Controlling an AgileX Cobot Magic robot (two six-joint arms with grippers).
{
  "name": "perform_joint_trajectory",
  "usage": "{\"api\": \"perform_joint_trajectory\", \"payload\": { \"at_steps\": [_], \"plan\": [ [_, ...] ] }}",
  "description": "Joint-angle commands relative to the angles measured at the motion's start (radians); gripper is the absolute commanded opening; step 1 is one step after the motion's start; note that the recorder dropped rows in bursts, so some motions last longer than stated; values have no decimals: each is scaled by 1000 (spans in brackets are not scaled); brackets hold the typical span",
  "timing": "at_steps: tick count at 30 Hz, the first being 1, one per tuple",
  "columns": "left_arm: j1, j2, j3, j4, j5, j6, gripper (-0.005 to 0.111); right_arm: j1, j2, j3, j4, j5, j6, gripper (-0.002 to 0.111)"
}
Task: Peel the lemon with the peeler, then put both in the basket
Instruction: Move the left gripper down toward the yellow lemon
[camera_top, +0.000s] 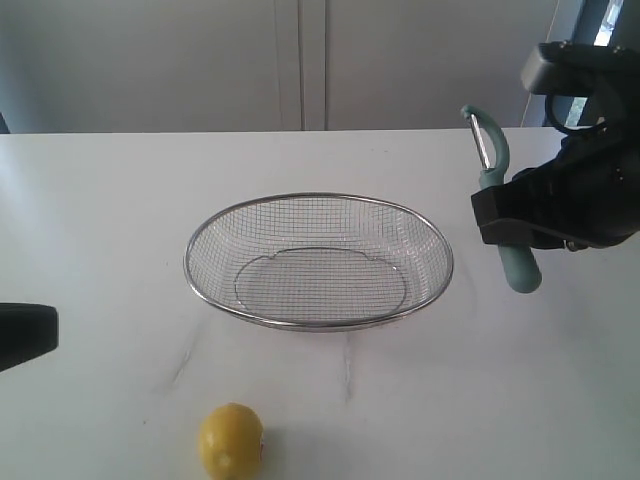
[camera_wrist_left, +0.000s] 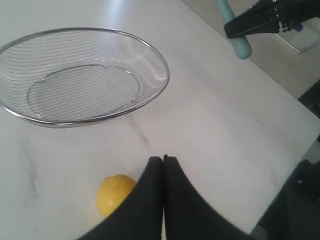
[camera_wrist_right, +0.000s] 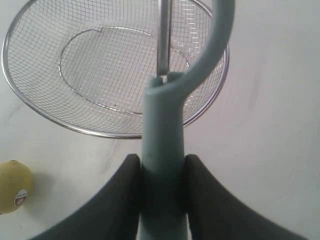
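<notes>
The yellow lemon lies on the white table near the front edge, left of centre; it also shows in the left wrist view and the right wrist view. The wire mesh basket sits mid-table with nothing in it. My right gripper is shut on the handle of the pale teal peeler, held in the air to the right of the basket with its blade end up. My left gripper is shut on nothing, well above the table and beside the lemon.
The white table runs to a pale wall at the back. Only a dark edge of the left arm shows at the exterior view's left border. The table edge drops off beyond the left gripper.
</notes>
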Motion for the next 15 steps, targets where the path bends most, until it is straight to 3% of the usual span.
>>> {"api": "perform_joint_trajectory", "payload": {
  "at_steps": [1,10,12,15],
  "plan": [
    [-6,79,-5,-131,44,129,0,2,-7,-6,7,-12,-7,0],
    [-6,227,-27,-224,11,305,0,2,-7,-6,7,-12,-7,0],
    [-20,300,-66,-177,20,296,0,2,-7,-6,7,-12,-7,0],
    [-97,426,-148,-8,-3,208,0,2,-7,-6,7,-12,-7,0]
  ]
}}
